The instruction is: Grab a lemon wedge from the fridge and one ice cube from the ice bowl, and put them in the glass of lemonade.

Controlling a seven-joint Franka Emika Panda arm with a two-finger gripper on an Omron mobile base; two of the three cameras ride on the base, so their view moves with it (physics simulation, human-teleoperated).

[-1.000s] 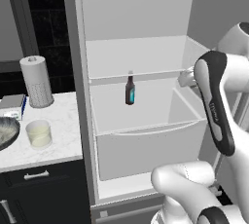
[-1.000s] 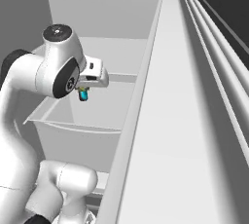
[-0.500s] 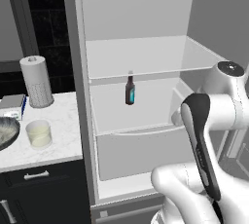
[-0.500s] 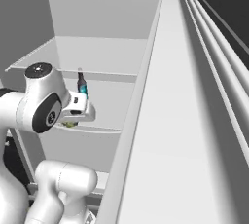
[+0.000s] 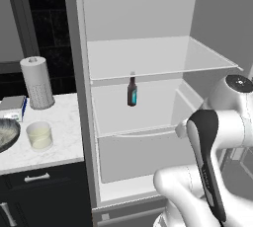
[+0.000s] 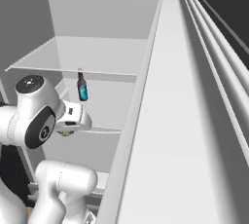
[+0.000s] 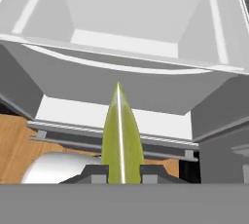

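Observation:
My gripper [image 7: 120, 173] is shut on the lemon wedge [image 7: 120, 138], a yellow-green slice that stands up between the two dark fingertips. From the right base camera, the wedge [image 6: 64, 133] peeks out under the white hand, in front of the lower drawer of the open fridge [image 6: 97, 57]. The fridge [image 5: 143, 58] has its door swung wide and shows white shelves. On the marble counter to its left stand the glass of lemonade [image 5: 39, 135] and, cut by the picture's edge, the ice bowl [image 5: 6, 134].
A dark bottle with a teal label [image 5: 132, 90] stands on the middle fridge shelf. A white paper-towel roll [image 5: 37, 82] and a small box [image 5: 12, 106] sit at the back of the counter. The open fridge door [image 6: 185, 121] walls off the right side.
The arm has dropped from the upper shelf and drawn back out of the fridge, carrying the lemon wedge down to drawer height. The bottle has stayed put.

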